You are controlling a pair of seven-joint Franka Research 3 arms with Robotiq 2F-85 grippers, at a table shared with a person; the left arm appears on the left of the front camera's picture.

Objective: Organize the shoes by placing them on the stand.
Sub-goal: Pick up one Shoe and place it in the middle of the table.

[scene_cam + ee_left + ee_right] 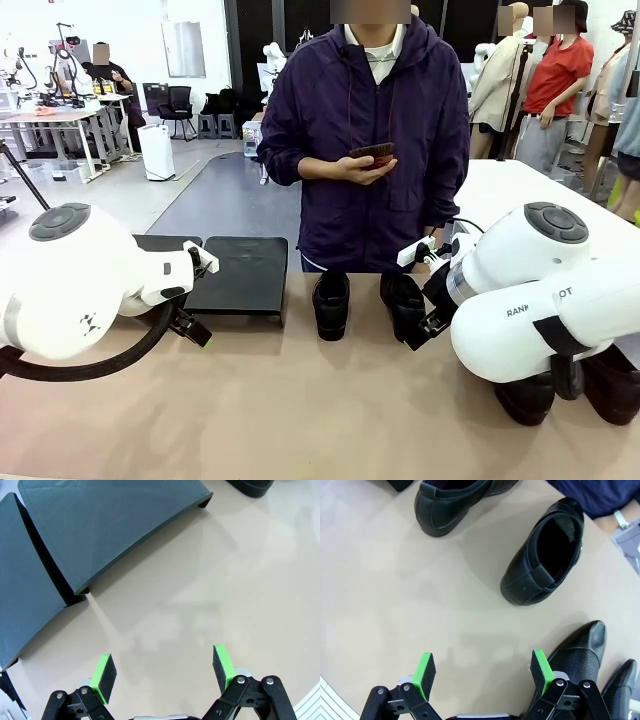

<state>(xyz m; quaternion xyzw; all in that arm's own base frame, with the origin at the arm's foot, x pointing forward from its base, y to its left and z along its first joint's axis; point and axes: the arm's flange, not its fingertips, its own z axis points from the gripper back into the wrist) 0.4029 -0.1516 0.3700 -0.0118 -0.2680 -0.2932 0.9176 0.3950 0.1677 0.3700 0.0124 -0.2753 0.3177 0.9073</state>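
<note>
At the left of the table (300, 420) the left arm hangs over bare surface. Just past it, near the far edge, is the stand (240, 272): two flat black platforms side by side, with nothing on either. The arm hides part of the left platform in the front view. The left wrist view shows both platforms (115, 525) lying close together with a narrow dark gap between them and their short legs on the table. In that view the left tool (162, 669) hovers released over tan surface near the stand, its green pads wide apart with nothing between them.

Just right of the stand, the middle shoes (331, 303) stand on the table side by side, a little apart, heels toward the robot. Behind them a person in a purple jacket holds a small reddish-brown brush (372, 153) in one hand (352, 170).

At the right, the front view gives only dark lumps of the right-hand shoes (527, 398) under the right arm. The right wrist view shows them clearly: a glossy pointed toe (580, 652) with a second shoe beside it at the picture's edge. Farther off are the middle shoes (545, 555), their openings visible. The right tool (483, 672) is released too, pads spread over bare table, with one pad just beside the glossy toe. All four shoes sit on the table, none on the stand.
</note>
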